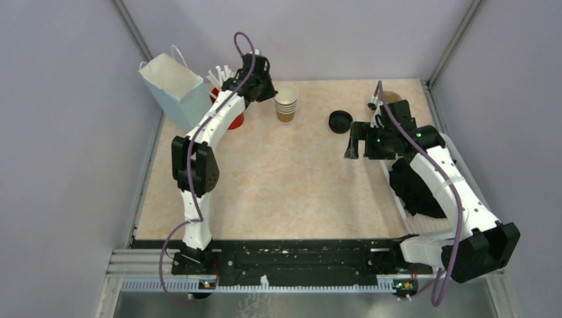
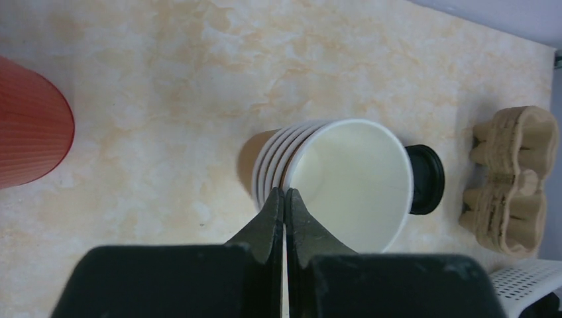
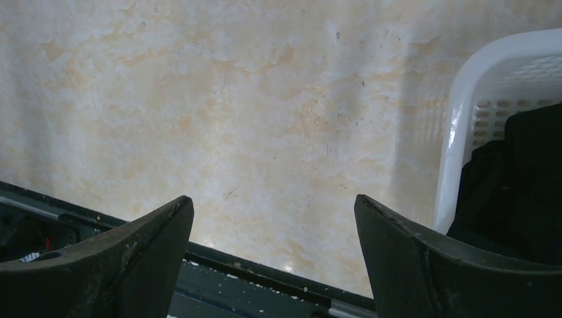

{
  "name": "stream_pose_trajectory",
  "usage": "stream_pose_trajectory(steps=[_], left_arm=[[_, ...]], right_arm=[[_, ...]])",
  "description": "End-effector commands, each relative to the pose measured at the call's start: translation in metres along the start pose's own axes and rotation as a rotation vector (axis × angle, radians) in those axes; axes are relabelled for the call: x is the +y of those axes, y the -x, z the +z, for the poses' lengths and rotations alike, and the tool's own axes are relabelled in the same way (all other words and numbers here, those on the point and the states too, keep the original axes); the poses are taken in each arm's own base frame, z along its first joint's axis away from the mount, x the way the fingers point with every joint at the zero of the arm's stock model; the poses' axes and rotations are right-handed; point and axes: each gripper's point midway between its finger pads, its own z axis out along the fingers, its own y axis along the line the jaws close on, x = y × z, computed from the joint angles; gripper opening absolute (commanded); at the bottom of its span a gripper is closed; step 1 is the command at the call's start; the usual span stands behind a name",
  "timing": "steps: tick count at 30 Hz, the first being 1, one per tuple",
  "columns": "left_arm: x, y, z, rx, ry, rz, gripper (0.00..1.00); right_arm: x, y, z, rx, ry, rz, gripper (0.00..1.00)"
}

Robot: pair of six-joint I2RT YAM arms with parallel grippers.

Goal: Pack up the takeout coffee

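A stack of lidless brown paper cups stands at the back middle of the table. In the left wrist view the top cup shows its white inside. My left gripper is shut on that top cup's rim, one finger inside and one outside. A round black lid lies alone on the table right of the stack. No lidded cup is in view. My right gripper is open and empty, right of the lid, over bare table.
A light blue paper bag stands open at the back left, with a red cup of white straws beside it. A cardboard cup carrier sits at the back right. A white basket of black items runs along the right edge.
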Motion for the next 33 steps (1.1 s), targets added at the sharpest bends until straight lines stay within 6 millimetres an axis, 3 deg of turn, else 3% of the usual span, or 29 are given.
stream_pose_trajectory(steps=[1,4,6,14,23,27,33], left_arm=[[-0.037,0.03,-0.025,-0.073,-0.074,0.031,0.0],[-0.041,0.024,-0.027,-0.057,-0.164,-0.037,0.0],[-0.031,0.025,-0.023,-0.05,-0.154,-0.094,0.0],[-0.04,0.034,-0.028,-0.063,-0.16,-0.029,0.0],[-0.068,0.071,-0.067,-0.176,-0.25,0.014,0.0],[-0.073,0.074,-0.083,-0.188,-0.272,0.032,0.0],[-0.057,0.06,-0.122,-0.19,-0.256,0.089,0.0]], right_arm=[[0.006,0.007,-0.004,-0.045,0.024,-0.008,0.91],[0.005,0.006,-0.006,-0.044,0.019,-0.005,0.91],[0.005,0.005,-0.005,-0.049,0.021,-0.003,0.91],[0.005,0.005,-0.005,-0.048,0.025,0.003,0.91],[0.005,0.005,-0.005,-0.048,0.022,0.002,0.91],[0.005,0.012,-0.01,-0.068,0.01,0.004,0.91],[0.006,0.011,-0.02,-0.079,0.015,-0.005,0.91]])
